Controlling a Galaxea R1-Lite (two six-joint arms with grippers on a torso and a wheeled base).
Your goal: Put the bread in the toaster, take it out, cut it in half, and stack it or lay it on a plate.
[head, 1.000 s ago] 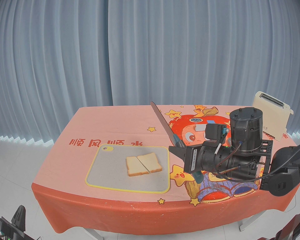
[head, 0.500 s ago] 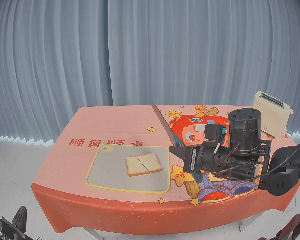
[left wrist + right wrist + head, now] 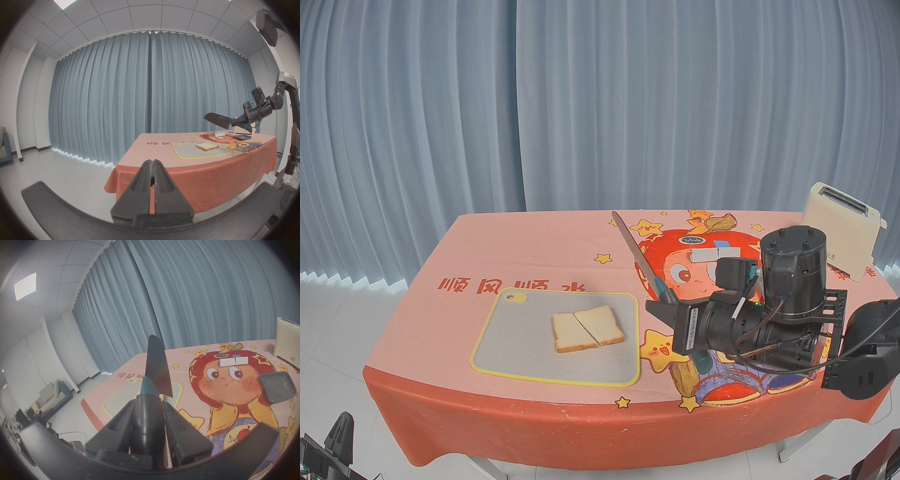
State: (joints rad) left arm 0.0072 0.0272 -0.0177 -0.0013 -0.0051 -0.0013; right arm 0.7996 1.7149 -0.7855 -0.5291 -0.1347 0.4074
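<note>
Two halves of a bread slice (image 3: 587, 328) lie side by side on the grey, yellow-rimmed cutting board (image 3: 519, 337). To the board's right, my right gripper (image 3: 669, 306) is shut on the handle of a knife (image 3: 634, 250). The dark blade points up and away over the table, clear of the bread. The wrist view shows the same knife (image 3: 157, 365) between the gripper's fingers (image 3: 184, 430). A cream toaster (image 3: 840, 231) stands at the table's far right corner. A small dark plate (image 3: 277, 386) lies near the toaster. My left gripper (image 3: 152, 187) is shut on nothing, low and off the table's left side.
The table wears an orange cloth with a cartoon print (image 3: 700, 262). Two small white and blue blocks (image 3: 712, 253) lie on the print. Blue curtains hang behind. Bare cloth lies left of and behind the board.
My right gripper with the knife has drifted slightly right and toward the table's near edge. The bread and board have stayed put.
</note>
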